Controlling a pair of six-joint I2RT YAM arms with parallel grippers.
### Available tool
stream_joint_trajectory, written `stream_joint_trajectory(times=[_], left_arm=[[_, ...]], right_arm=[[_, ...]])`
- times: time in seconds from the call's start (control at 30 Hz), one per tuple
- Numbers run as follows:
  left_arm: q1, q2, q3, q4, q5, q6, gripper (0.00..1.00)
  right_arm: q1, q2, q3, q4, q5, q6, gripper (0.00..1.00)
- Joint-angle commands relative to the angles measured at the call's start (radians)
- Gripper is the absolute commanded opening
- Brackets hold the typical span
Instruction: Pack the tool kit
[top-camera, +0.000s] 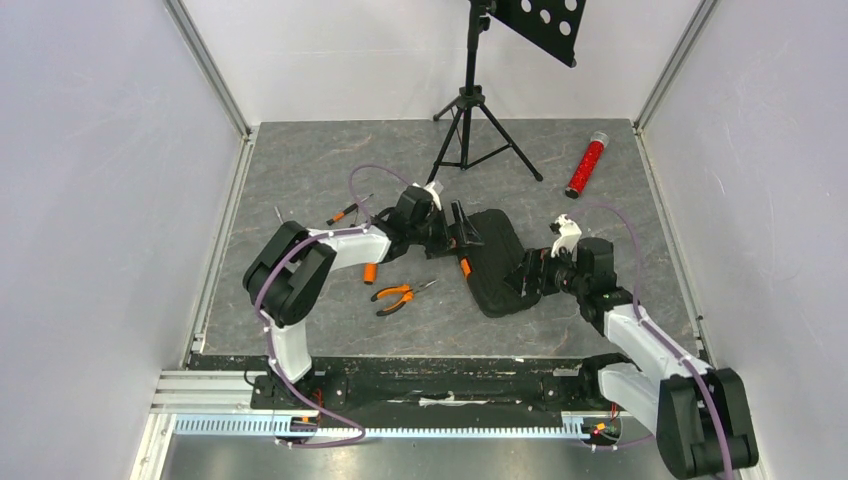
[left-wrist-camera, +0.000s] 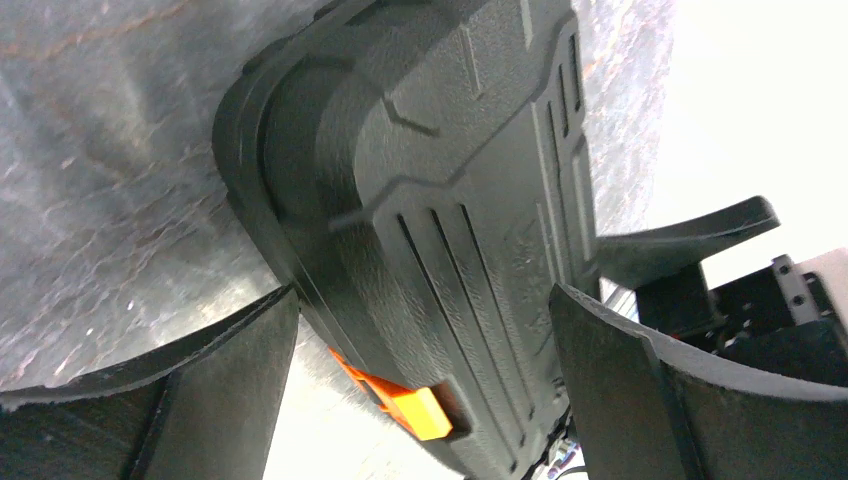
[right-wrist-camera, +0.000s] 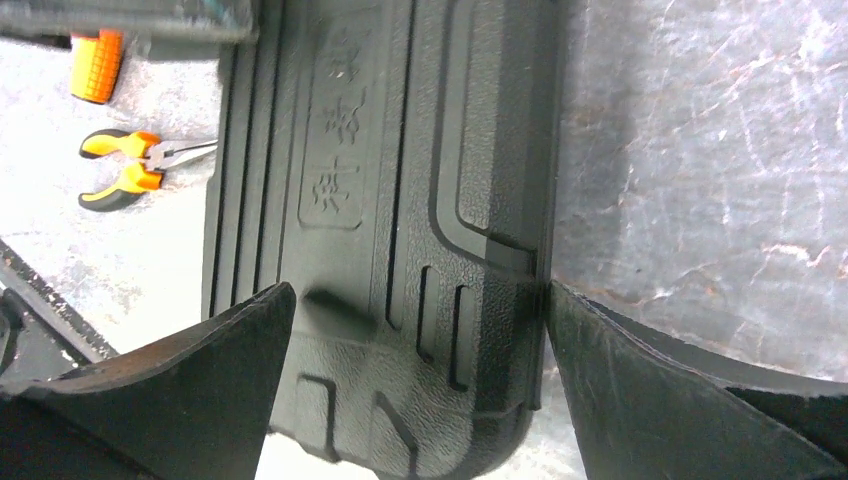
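The black ribbed tool case (top-camera: 497, 262) lies closed on the grey table, with its orange latch (top-camera: 465, 267) on the left side. My left gripper (top-camera: 462, 232) is open at the case's far left corner. In the left wrist view its jaws (left-wrist-camera: 425, 310) straddle the case (left-wrist-camera: 440, 180) just above the latch (left-wrist-camera: 410, 405). My right gripper (top-camera: 525, 280) is open at the case's right side. In the right wrist view (right-wrist-camera: 420, 310) it spans the case's end (right-wrist-camera: 400, 200), one finger against the edge. Orange-handled pliers (top-camera: 405, 293) lie loose on the table.
A screwdriver (top-camera: 345, 212) and a short orange-handled tool (top-camera: 370, 272) lie left of the case. A black tripod stand (top-camera: 470, 120) stands at the back. A red glittery tube (top-camera: 586, 167) lies at the back right. Walls close in both sides.
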Motion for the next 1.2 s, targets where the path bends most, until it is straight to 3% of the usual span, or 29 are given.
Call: stream_joint_trajectory(times=[0.0, 0.17, 0.37, 0.53, 0.73, 1.03, 1.17], left_arm=[[-0.02, -0.003, 0.093, 0.086, 0.061, -0.015, 0.99], [-0.021, -0.145, -0.012, 0.048, -0.016, 0.013, 0.99], [-0.021, -0.276, -0.173, 0.055, -0.101, -0.071, 0.92], [-0.022, -0.237, -0.209, 0.105, -0.076, -0.135, 0.88], [-0.026, -0.137, -0.211, 0.219, -0.016, -0.203, 0.85], [-0.029, -0.114, -0.235, 0.271, -0.013, -0.212, 0.85], [-0.029, -0.113, -0.249, 0.301, -0.014, -0.227, 0.85]], right_arm=[[0.014, -0.077, -0.039, -0.061, -0.048, 0.071, 0.98], [0.012, -0.091, 0.07, -0.142, 0.064, -0.005, 0.98], [-0.034, 0.088, 0.244, -0.103, 0.076, -0.005, 0.98], [-0.055, 0.244, 0.291, -0.002, -0.036, 0.027, 0.96], [-0.054, 0.345, 0.216, 0.141, -0.143, 0.074, 0.9], [-0.142, 0.453, 0.051, 0.302, -0.195, 0.155, 0.66], [-0.201, 0.463, -0.022, 0.419, -0.249, 0.224, 0.47]])
